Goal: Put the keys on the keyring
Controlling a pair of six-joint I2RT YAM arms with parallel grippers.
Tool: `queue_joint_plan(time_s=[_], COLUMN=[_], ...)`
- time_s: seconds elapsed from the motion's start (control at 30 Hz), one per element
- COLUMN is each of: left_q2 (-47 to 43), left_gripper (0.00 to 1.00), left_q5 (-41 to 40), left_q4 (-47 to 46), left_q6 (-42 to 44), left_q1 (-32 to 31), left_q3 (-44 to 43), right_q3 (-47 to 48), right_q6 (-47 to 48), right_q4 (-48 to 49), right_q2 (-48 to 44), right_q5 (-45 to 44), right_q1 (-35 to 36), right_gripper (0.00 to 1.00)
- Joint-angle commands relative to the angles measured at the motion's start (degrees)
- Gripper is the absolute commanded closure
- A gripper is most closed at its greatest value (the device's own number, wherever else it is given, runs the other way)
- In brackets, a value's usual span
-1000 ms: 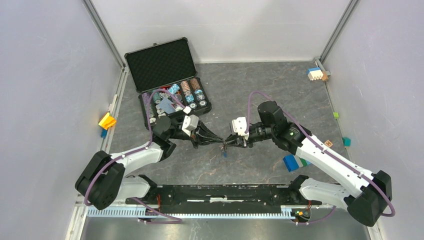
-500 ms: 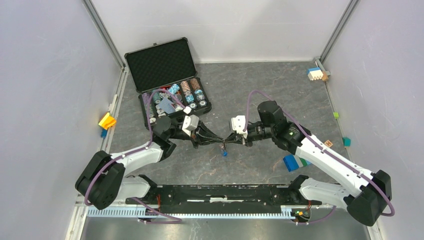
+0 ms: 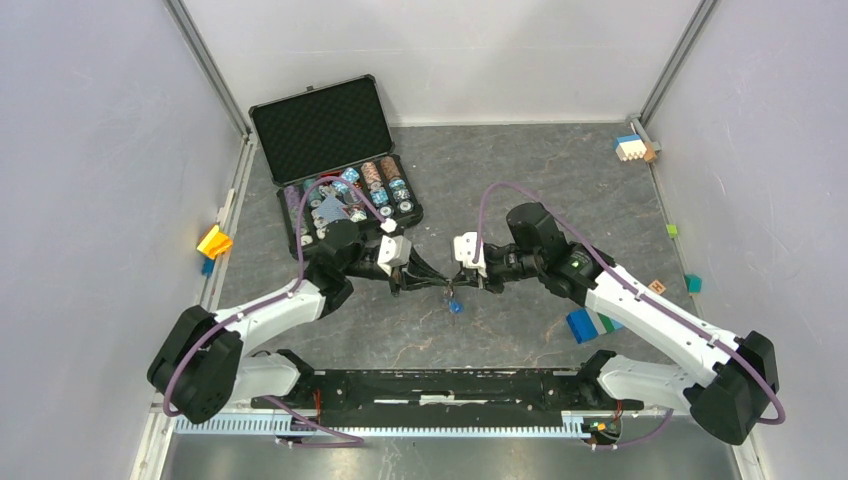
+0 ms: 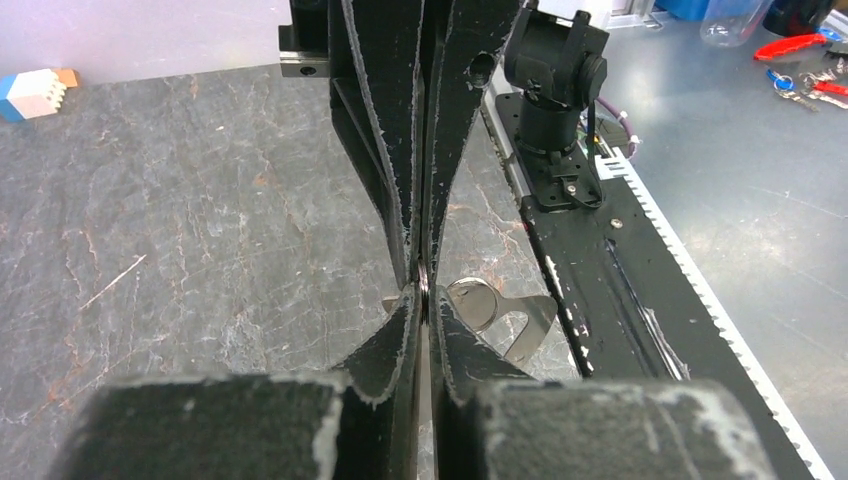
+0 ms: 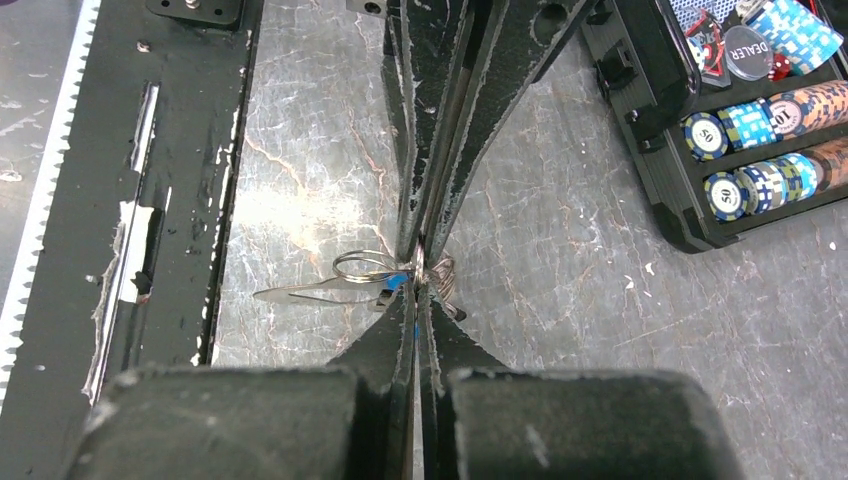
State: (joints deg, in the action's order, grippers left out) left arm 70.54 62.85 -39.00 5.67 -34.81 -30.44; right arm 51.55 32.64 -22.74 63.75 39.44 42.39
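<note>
My left gripper [image 3: 441,287] and right gripper [image 3: 461,287] meet tip to tip over the middle of the table, both shut. In the left wrist view the left gripper [image 4: 425,297] pinches a thin ring edge-on, with a flat silver key piece [image 4: 500,312] just beyond it. In the right wrist view the right gripper [image 5: 420,278] is shut where the wire keyring [image 5: 362,265], a silver blade [image 5: 305,292] and a blue tag [image 5: 397,283] meet. A dark clump of keys [image 5: 446,277] sits on the other side. The blue tag [image 3: 455,306] hangs just below the tips.
An open black case of poker chips [image 3: 345,190] stands at the back left, also in the right wrist view [image 5: 740,130]. Toy blocks lie at the right [image 3: 583,325], left edge [image 3: 214,241] and far corner [image 3: 630,147]. The black base rail [image 3: 440,385] runs along the near edge.
Both wrists shifted a little; the left wrist sank and turned, and the right gripper moved slightly left. The tips stay together, with the blue tag still hanging below.
</note>
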Motion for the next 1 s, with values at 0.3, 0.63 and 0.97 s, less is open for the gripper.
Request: queue_joint_plan(time_s=[0.3, 0.63, 0.97], left_q2=[-0.9, -0.6, -0.1], left_gripper=[0.68, 0.67, 0.78], left_q5=[-4.2, -3.4, -3.0], left_q4=[17.3, 17.8, 17.7], left_q6=[7.1, 7.2, 7.1], left_q1=[0.3, -0.2, -1.0], left_q3=[-7.2, -7.1, -7.4], right_q3=[5.5, 6.0, 6.3], right_q6=[2.8, 1.9, 1.6], right_q4=[-5.0, -4.1, -4.1], right_q2=[2.5, 3.1, 4.2], right_q5=[-4.2, -5.5, -5.8], right_q1=[1.9, 2.7, 3.0], right_gripper=[1.00, 1.00, 1.00])
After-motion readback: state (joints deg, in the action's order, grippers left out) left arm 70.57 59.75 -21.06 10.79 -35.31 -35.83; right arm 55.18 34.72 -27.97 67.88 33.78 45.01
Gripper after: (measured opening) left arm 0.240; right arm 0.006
